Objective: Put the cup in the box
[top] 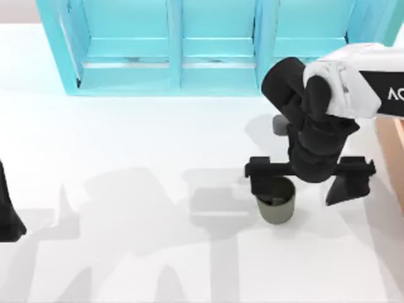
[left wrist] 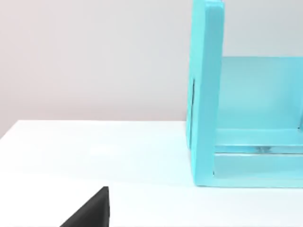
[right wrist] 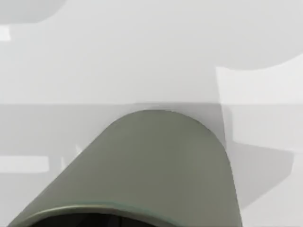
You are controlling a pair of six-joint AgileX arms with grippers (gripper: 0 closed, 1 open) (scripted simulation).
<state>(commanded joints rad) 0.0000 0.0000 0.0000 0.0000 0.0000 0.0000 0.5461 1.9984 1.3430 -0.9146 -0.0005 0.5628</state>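
White table: cup upright just below right end effector

bare simulated tabletop, cyan shelf unit

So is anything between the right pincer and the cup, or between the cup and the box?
Nothing visible. The right pincer hangs right over the cup, with only bare table around it. The box shows at the table's right edge, and no object lies on the stretch between them.
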